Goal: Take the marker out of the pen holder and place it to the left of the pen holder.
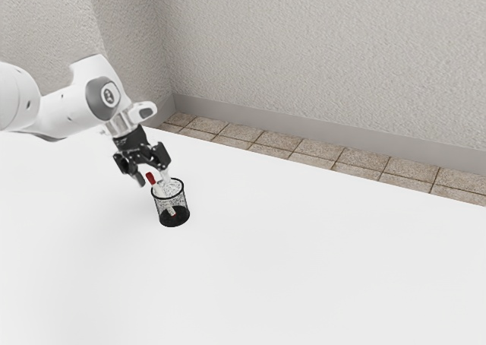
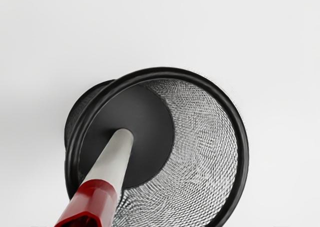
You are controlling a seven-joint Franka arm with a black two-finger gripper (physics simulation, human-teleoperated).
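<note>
Exterior view: our arm (image 1: 72, 108) reaches in from the exterior view's left, and our black gripper (image 1: 153, 178) hangs over a mesh pen holder (image 1: 174, 219) standing upright on a white table (image 1: 304, 273). Our two fingers are spread well apart, with nothing held. The marker (image 1: 150, 178) stands in the holder, its red end poking above the rim and sitting right at our fingertips, seemingly in the space between them. Its long axis slants: from the red end, the pale body runs down and away from our gripper, toward the exterior view's right, into the holder.

Wrist view: we look down into the holder. The marker's red end is nearest our hand; the pale shaft recedes from us to the dark floor of the holder. We judge that the next move is to close on the red end, then draw up along that slant, so the rim does not catch.
</note>
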